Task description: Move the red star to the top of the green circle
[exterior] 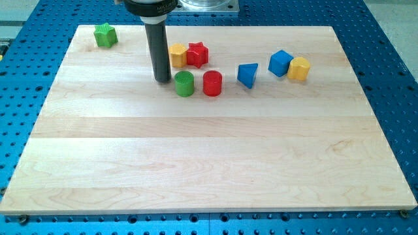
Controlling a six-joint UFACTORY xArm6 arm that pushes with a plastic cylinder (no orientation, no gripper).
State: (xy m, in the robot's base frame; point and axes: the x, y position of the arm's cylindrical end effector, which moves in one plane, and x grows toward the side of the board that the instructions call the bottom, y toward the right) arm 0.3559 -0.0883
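Observation:
The red star point(198, 54) lies near the view's top, touching a yellow block point(177, 55) on its left. The green circle point(185, 83) stands just below them, with a red circle point(212, 83) close on its right. My tip point(163, 79) rests on the board just left of the green circle and below-left of the yellow block. The rod rises straight up from there to the view's top edge.
A green star point(105, 35) sits at the board's top left corner. A blue triangle-like block point(247, 74), a blue cube point(281, 62) and a yellow block point(299, 68) lie to the right. The wooden board point(209, 163) lies on a blue perforated table.

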